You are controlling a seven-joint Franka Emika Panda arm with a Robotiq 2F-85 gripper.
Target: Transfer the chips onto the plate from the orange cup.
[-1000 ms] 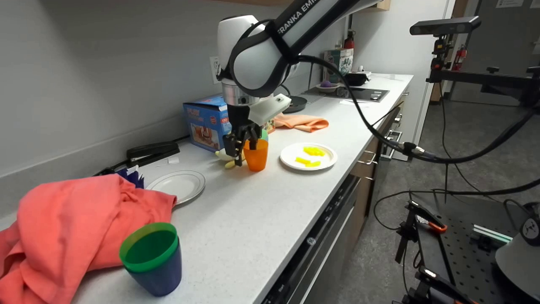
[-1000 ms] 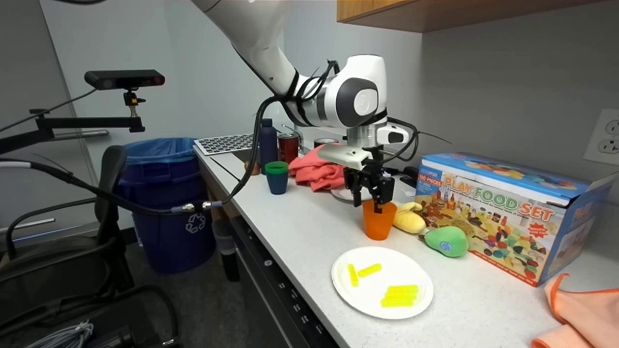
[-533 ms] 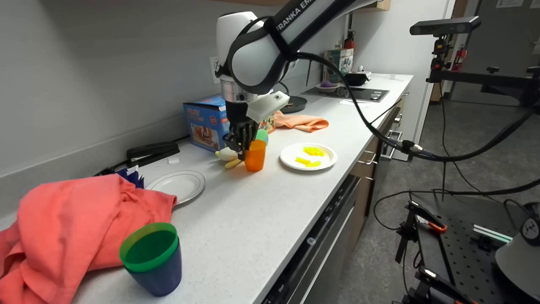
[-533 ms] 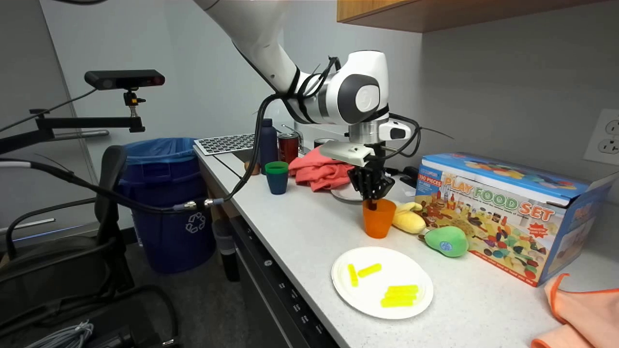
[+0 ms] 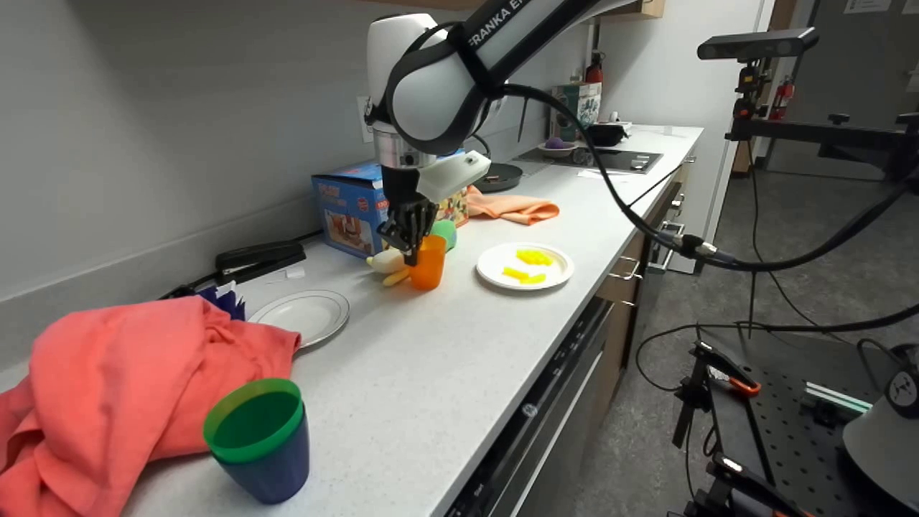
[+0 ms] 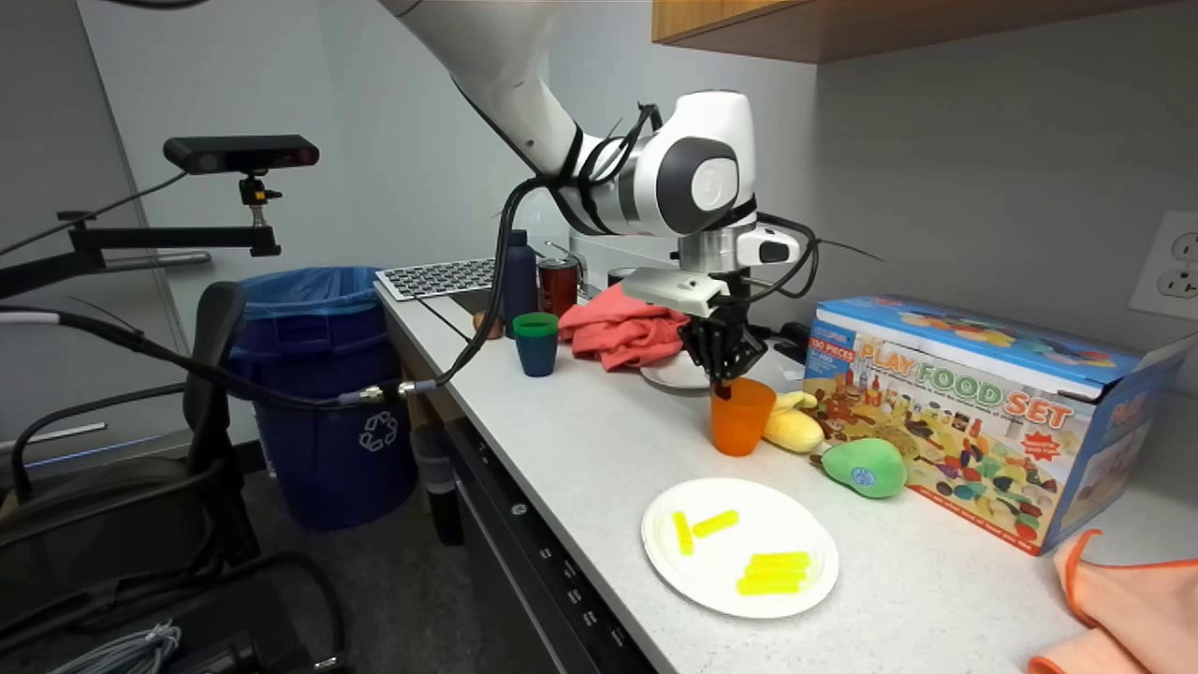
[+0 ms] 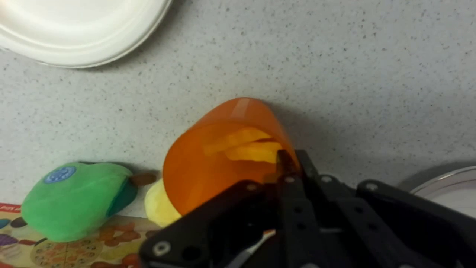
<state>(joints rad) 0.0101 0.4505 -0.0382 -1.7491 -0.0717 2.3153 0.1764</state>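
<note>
The orange cup (image 5: 428, 263) stands roughly upright on or just above the counter; I cannot tell which. In the wrist view my gripper (image 7: 292, 153) is shut on the cup's wall, one finger inside and one outside. A few yellow chips (image 7: 254, 151) lie inside the cup, close to the inner fingertip. The white plate (image 6: 674, 588) sits in front of the cup in an exterior view and holds several bright yellow chips (image 6: 773, 573). Only the plate's edge shows at the top left of the wrist view.
A green plush pear (image 6: 866, 468) and a yellow plush banana (image 6: 794, 429) lie beside the cup, before the play food box (image 6: 955, 412). A grey-white plate (image 5: 305, 316), red cloth (image 5: 143, 373), green-and-blue cups (image 5: 258, 441) and peach cloth (image 5: 513, 207) are also on the counter.
The jaws have come together over the cup's wall. The cup has shifted a little along with the gripper, toward the box and wall. The chips on the plate have not moved.
</note>
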